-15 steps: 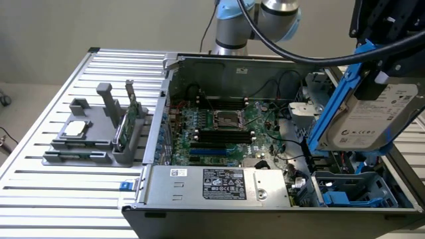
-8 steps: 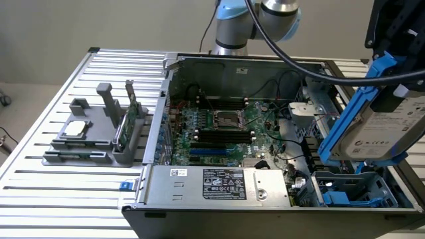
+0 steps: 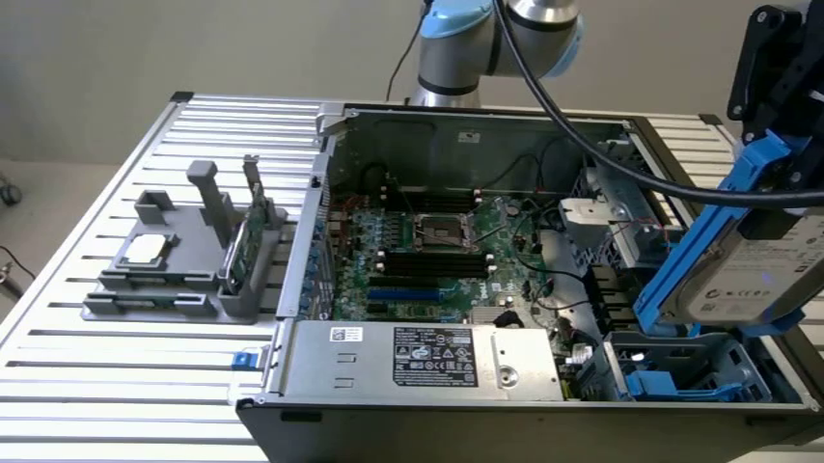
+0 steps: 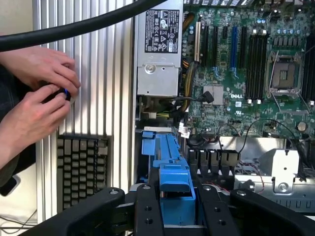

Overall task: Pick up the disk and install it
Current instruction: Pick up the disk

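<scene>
The disk (image 3: 759, 275), a silver-grey drive with a white label in a blue plastic carrier (image 3: 689, 260), hangs tilted on edge above the open computer case (image 3: 322, 222) at the exterior view's right. My gripper (image 3: 777, 135) is shut on the carrier's upper end. In the wrist view the black fingers (image 4: 147, 206) clamp the blue carrier (image 4: 174, 182) from both sides, with the case interior beyond. Under the disk lies a blue drive bay (image 3: 676, 371) in the case's near right corner.
A motherboard (image 3: 438, 251) and a grey power supply (image 3: 419, 352) lie inside the case. On the slatted table's left a grey holder (image 3: 168, 280) carries a small silver chip (image 3: 145, 249) and a green card (image 3: 251, 241). A person's hands (image 4: 34, 98) and a keyboard (image 4: 81, 167) are beside the case.
</scene>
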Controlling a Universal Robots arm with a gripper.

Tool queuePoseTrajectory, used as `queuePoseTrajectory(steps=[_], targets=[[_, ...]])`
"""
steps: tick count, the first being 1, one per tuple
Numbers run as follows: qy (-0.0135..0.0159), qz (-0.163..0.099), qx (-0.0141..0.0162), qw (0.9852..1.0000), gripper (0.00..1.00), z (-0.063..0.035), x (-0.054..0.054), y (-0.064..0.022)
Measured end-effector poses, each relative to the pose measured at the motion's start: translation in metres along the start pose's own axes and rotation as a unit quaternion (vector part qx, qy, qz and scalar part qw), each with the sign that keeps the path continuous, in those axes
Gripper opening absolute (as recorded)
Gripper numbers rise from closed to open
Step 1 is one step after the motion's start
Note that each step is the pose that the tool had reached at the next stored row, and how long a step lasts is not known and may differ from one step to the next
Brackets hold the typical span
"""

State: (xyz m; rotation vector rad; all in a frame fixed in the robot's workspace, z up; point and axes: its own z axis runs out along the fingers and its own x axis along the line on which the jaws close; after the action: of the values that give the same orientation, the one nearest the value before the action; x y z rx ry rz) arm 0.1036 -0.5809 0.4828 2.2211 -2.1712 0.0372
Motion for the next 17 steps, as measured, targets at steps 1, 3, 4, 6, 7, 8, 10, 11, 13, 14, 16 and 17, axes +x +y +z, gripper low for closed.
queuePoseTrajectory(steps=[1, 3, 4, 6, 7, 8, 10, 11, 13, 14, 16, 17], targets=[[0.0000, 0.000, 0.0000, 1.0000, 0.33, 0.0018, 0.000, -0.0009], [0.0001, 0.001, 0.0000, 1.0000, 0.33, 0.0055, 0.001, -0.0021], [0.0000, 0.001, 0.0000, 1.0000, 0.33, 0.0073, 0.001, -0.0026], [0.0001, 0.002, 0.0000, 1.0000, 0.33, 0.0109, 0.001, -0.0029], [0.0000, 0.002, 0.0000, 1.0000, 0.33, 0.0128, 0.001, -0.0030], [0.0000, 0.002, 0.0000, 1.0000, 0.33, 0.0147, 0.001, -0.0031], [-0.0001, 0.002, 0.0000, 1.0000, 0.33, 0.0182, 0.001, -0.0033], [-0.0003, 0.002, 0.0000, 1.0000, 0.33, 0.0201, 0.001, -0.0033], [-0.0004, 0.002, 0.0000, 1.0000, 0.33, 0.0238, 0.001, -0.0035], [-0.0007, 0.002, 0.0000, 1.0000, 0.33, 0.0256, 0.001, -0.0036], [-0.0010, 0.002, 0.0000, 1.0000, 0.33, 0.0292, 0.001, -0.0044], [-0.0012, 0.002, 0.0000, 1.0000, 0.33, 0.0310, 0.001, -0.0050]])
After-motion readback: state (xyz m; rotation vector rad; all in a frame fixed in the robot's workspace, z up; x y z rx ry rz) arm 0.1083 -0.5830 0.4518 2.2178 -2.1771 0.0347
